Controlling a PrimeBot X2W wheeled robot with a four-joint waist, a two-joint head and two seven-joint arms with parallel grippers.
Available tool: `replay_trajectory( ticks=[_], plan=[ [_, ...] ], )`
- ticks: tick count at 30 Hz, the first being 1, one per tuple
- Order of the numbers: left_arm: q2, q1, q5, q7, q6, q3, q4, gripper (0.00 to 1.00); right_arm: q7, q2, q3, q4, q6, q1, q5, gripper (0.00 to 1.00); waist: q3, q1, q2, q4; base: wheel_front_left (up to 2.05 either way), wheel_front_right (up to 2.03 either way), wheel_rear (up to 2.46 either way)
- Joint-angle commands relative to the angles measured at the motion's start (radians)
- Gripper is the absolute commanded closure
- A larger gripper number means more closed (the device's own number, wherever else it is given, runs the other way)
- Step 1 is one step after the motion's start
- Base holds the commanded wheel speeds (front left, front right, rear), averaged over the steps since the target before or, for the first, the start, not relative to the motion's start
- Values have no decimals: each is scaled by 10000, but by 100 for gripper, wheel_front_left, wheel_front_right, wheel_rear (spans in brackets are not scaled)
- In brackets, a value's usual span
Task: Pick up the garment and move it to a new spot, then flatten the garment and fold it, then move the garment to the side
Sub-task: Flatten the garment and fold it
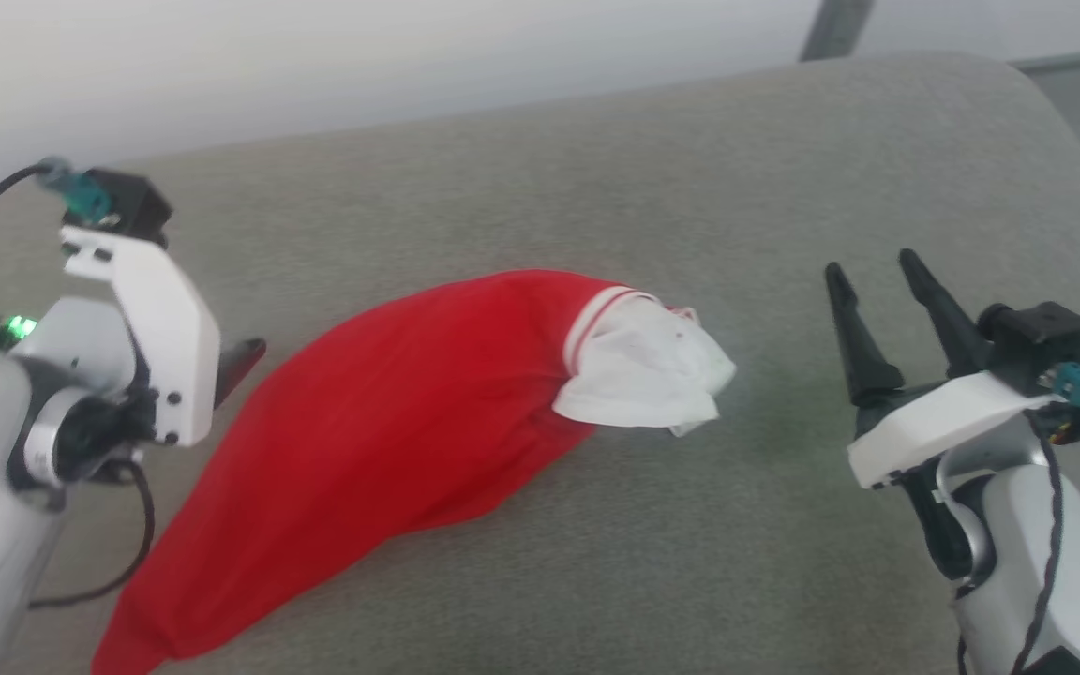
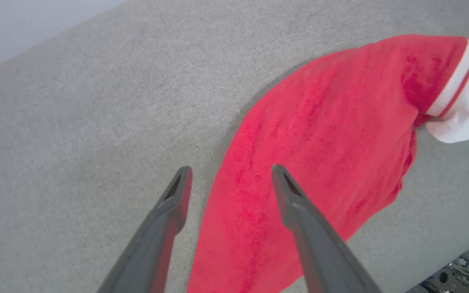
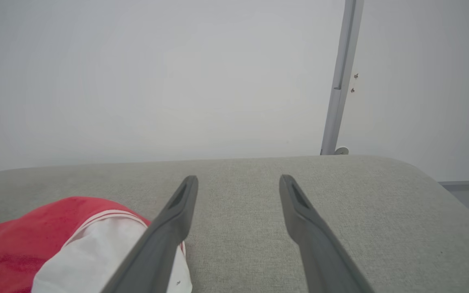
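The garment (image 1: 390,422) lies on a grey fabric cushion (image 1: 690,169). In the head view its long axis runs on a diagonal from the lower left corner up toward the middle right. The broad red body fills the lower left and centre. The end that points right finishes in a band of white-and-red striped trim (image 1: 593,323), and the white lining (image 1: 648,375) spills out past it. A few tiny dark marks on that lining are too small to read.

The left pincer (image 2: 230,169) stands wide open with nothing between its fingers. In the left wrist view one finger shows over the red cloth near its edge and the other over bare cushion. Neither touches the cloth.

The right pincer (image 1: 873,264) is at the right of the head view. It is also spread wide and empty, with its fingers pointing up the frame. A strip of bare cushion separates it from the white end.

Behind the cushion is a pale wall (image 3: 136,81) with a grey pole (image 3: 340,81).
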Motion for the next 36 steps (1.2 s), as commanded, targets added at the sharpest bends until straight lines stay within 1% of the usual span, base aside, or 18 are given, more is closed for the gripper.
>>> replay_trajectory(
  ticks=[1,6,10,13,15,18,20,25,26,27,32,36],
  plan=[
    [-41,-218,195,-76,-110,-63,181,0,-42,69,80,55,1,-85,70,0,113,0,-1,-268,0,0,0],
    [-417,-1104,251,-158,-619,-383,1446,0,-156,149,325,199,1,-305,141,0,431,0,-1,-848,0,0,0],
    [-635,-1570,256,88,-817,-623,2307,0,-296,224,406,345,1,-433,212,0,744,0,-1,-1243,0,0,0],
    [-783,-1813,158,477,-814,-782,2673,0,-403,267,415,413,1,-517,223,0,951,0,-1,-1450,0,0,0],
    [-903,-1838,23,769,-704,-845,2818,0,-491,294,411,485,1,-553,255,0,1060,0,-1,-1536,0,0,0],
    [-871,-1807,152,1183,-603,-1040,2901,0,-578,321,418,599,1,-565,272,0,1206,0,-1,-1598,0,0,0],
    [-803,-1797,306,1162,-648,-1186,2934,0,-650,346,425,658,1,-595,294,0,1307,0,-1,-1619,0,0,0],
    [-855,-1628,439,861,-756,-1332,3393,0,-737,417,486,784,1,-781,269,0,1502,0,-1,-1605,0,0,0],
    [-938,-1583,311,843,-694,-1268,3569,11,-739,420,515,819,1,-797,265,0,1522,0,-1,-1589,0,0,0],
    [-993,-1553,234,839,-762,-1276,3681,100,-746,421,526,856,1,-812,264,0,1538,0,-1,-1571,0,0,0],
    [-1149,-1635,84,592,-860,-1208,3980,100,-795,348,511,961,1,-939,280,0,1552,0,-1,-1435,0,0,0],
    [-910,-1923,378,144,-953,-1159,4032,100,-816,269,452,1004,1,-926,234,0,1482,0,-1,-1213,0,0,0]
  ],
)
